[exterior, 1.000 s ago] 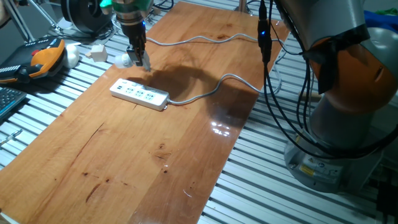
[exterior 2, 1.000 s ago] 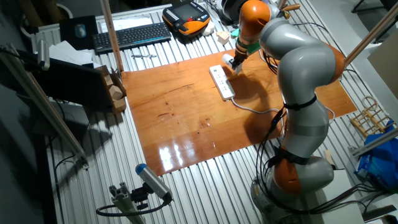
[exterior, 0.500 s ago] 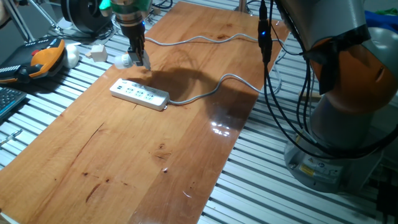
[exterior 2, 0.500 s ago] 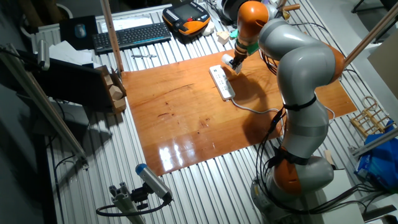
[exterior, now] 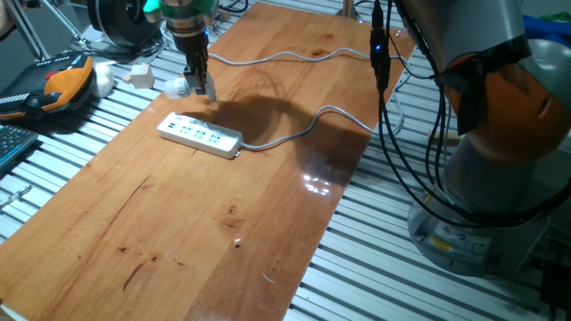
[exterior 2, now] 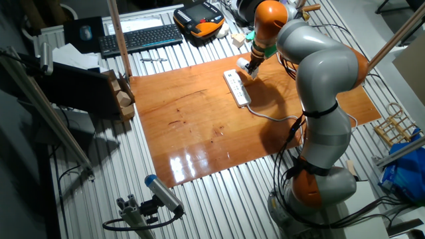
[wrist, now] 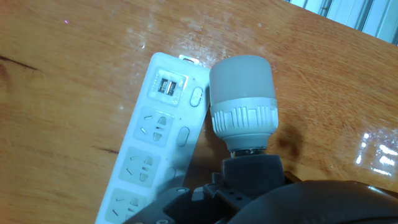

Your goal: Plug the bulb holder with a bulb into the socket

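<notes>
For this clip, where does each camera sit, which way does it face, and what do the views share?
One fixed view: raised above the table's near end, facing the power strip; claw with bulb, arm base at right.
The other fixed view: high, looking down; whole grey-and-orange arm.
Hand view: on the hand, looking down along the bulb at the strip's outlets; dark claw parts along the bottom edge.
All three share strip and bulb.

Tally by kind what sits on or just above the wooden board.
White power strips with grey cable: 1
White bulb holders with round bulb, held in the gripper: 1
Thin grey cables snaking across the board's far end: 1
Total: 3
</notes>
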Motion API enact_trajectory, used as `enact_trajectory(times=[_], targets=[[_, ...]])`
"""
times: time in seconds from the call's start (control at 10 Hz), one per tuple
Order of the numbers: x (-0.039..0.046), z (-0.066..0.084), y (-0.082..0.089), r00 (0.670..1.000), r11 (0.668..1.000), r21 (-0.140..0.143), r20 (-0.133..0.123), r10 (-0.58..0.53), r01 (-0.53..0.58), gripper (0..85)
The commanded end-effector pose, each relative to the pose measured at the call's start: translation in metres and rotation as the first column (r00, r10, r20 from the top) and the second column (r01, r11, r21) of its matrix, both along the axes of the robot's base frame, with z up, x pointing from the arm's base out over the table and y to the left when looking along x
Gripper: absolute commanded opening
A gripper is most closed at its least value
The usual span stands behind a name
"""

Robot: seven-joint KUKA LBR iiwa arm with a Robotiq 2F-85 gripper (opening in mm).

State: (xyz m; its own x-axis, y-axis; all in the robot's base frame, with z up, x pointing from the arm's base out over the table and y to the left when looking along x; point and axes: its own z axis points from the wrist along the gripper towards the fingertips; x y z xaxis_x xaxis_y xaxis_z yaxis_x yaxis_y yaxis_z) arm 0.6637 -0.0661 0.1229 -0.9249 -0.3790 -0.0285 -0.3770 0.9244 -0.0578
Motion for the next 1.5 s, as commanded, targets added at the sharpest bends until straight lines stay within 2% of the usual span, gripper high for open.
enact_trajectory(times=[0.0,1.4], targets=[[-0.0002,0.0001,0.0,1.0,1.0,0.0,0.001,0.0,0.0,0.0],[-0.0008,0.0004,-0.0001,1.0,1.0,-0.001,0.0,-0.009,0.009,0.0]])
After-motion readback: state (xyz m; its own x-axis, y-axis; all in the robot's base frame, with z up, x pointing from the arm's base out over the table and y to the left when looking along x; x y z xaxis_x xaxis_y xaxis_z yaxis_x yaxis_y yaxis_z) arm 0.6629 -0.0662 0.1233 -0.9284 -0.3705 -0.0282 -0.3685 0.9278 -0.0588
